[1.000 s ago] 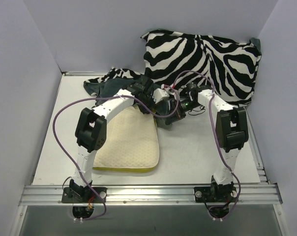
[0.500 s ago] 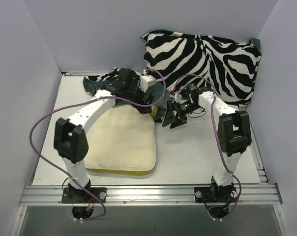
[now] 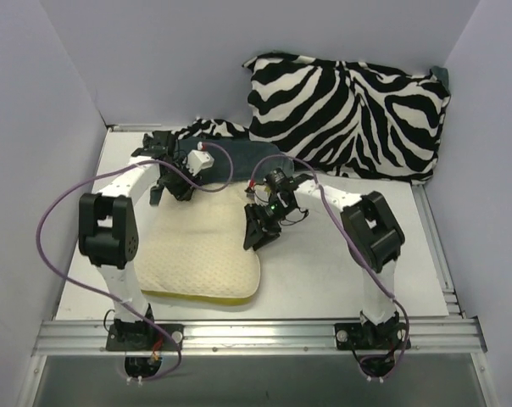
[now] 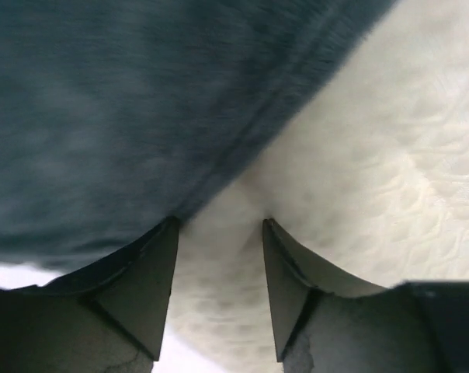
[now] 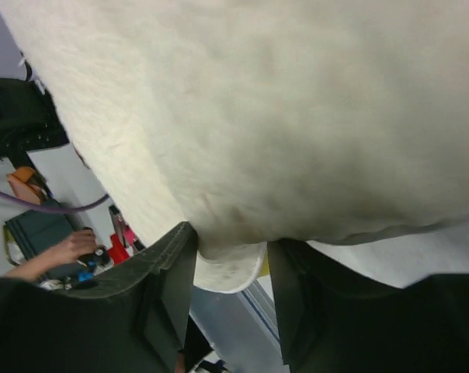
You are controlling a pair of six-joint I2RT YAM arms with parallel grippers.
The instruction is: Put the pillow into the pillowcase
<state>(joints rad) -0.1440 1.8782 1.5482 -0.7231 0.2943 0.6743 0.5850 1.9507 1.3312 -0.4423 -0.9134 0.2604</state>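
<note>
The cream quilted pillow [image 3: 201, 254] lies flat on the table at the near left. Its far edge meets the pillowcase [image 3: 239, 157], a dark grey-teal plush cover with a zebra-print underside showing behind it. My left gripper [image 3: 166, 181] is at the pillow's far left corner. In the left wrist view its fingers [image 4: 153, 287] are apart over the pillow [image 4: 359, 179], with the pillowcase [image 4: 126, 109] lapping over from the upper left. My right gripper [image 3: 256, 229] is at the pillow's right edge, its fingers [image 5: 168, 287] still closing on a fold of the pillow [image 5: 281, 116].
A plump zebra-print cushion [image 3: 349, 110] with a teal corner leans against the back wall at the right. White walls enclose the table [image 3: 349, 271] on three sides. A metal rail [image 3: 256, 333] runs along the near edge, and purple cables loop from both arms.
The left arm left the middle and swung to the pillow's far left corner, the right came down to its right edge. Both grippers opened, and are now closing on the pillow, which slid left.
</note>
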